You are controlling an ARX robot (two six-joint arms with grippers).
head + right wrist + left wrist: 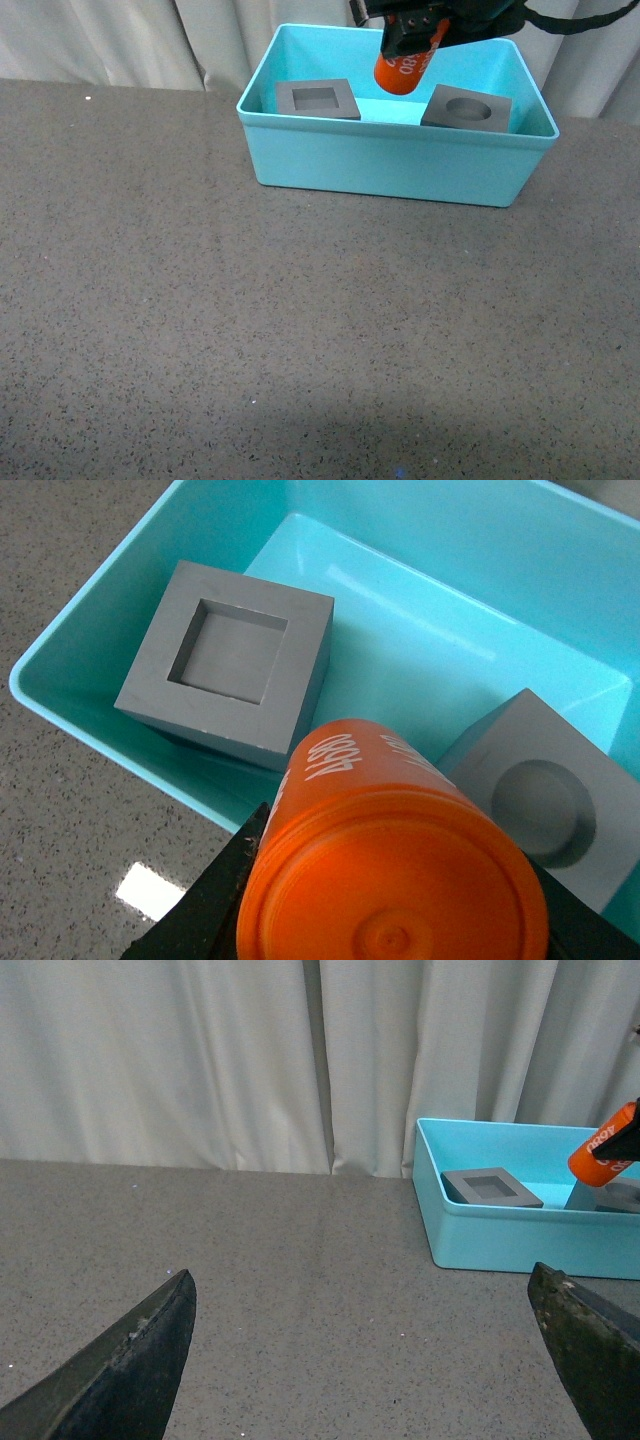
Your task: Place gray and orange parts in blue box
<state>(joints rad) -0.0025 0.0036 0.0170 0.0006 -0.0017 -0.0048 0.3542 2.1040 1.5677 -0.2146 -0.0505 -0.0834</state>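
Observation:
The blue box stands at the far side of the table. Inside it rest two gray cubes: one with a square recess on the left, one with a round recess on the right. My right gripper hangs above the box's middle, shut on the orange cylinder, which tilts down between the cubes. In the right wrist view the orange cylinder fills the jaws, above the square-recess cube and the round-recess cube. My left gripper is open over bare table, away from the box.
A speckled dark gray tabletop stretches in front of the box. Pale curtains hang behind the table. The box's rim lies just under the held cylinder's near side.

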